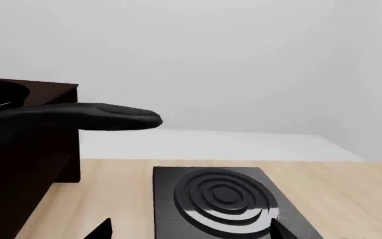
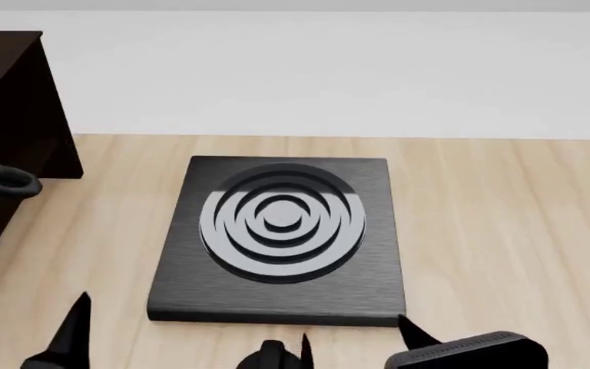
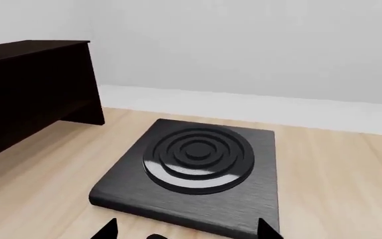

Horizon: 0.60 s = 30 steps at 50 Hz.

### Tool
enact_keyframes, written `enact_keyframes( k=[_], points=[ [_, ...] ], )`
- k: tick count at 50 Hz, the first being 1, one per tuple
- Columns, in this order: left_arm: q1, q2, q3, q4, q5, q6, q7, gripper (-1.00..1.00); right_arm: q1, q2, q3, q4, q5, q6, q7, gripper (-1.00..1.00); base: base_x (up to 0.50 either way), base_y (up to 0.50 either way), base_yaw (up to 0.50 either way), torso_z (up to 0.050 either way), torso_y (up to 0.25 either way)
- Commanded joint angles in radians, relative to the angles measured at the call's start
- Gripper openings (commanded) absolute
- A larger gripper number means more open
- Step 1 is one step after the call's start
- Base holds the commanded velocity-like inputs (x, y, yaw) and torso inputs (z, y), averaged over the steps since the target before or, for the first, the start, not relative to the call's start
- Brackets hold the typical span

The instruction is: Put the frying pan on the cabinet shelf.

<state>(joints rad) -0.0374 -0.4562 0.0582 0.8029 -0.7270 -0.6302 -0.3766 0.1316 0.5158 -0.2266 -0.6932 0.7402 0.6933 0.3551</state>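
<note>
Bench (image 2: 500,223): a pale wood surface running up to a white wall; it carries everything else.

Cabinet (image 2: 8,115): near-black, boxy, standing at the left edge of the bench, apart from the stove plate. In the right wrist view its flat top and side panels (image 3: 32,89) are plain.

Stove plate (image 2: 280,238): a square black slab with raised concentric rings, lying flat mid-bench. It is bare.

Pan (image 1: 78,117): only parts show. In the left wrist view the long black handle juts out level from the cabinet, over the bench, with a sliver of the dark bowl at the frame edge. In the head view the loop end (image 2: 3,181) pokes out beside the cabinet's front. The pan rests on the cabinet, not on the plate; which shelf level cannot be told.

Left hand (image 1: 187,229): fingertips spread wide, released, holding nothing, low before the plate.

Right hand (image 3: 187,230): fingertips likewise apart, empty, at the plate's near edge.
</note>
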Motion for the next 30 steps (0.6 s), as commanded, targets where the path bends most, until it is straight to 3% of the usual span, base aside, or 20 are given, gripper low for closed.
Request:
enact_keyframes(
  k=[1,18,30],
  points=[
    [-0.029,-0.009,0.057,-0.009,0.108,-0.015,-0.016,1.0,-0.005,0.01,0.05,-0.022,0.011,-0.002,0.047,1.0,0.0,0.0,0.0,0.0,0.0],
    [-0.003,-0.001,0.065,-0.005,0.12,0.003,-0.034,1.0,0.008,0.099,0.004,-0.093,-0.194,0.039,0.17,1.0,0.0,0.0,0.0,0.0,0.0],
    [0.02,-0.015,-0.004,0.016,0.062,-0.002,-0.055,1.0,-0.046,0.139,0.096,-0.134,-0.205,0.016,0.218,1.0,0.0,0.0,0.0,0.0,0.0]
  ],
)
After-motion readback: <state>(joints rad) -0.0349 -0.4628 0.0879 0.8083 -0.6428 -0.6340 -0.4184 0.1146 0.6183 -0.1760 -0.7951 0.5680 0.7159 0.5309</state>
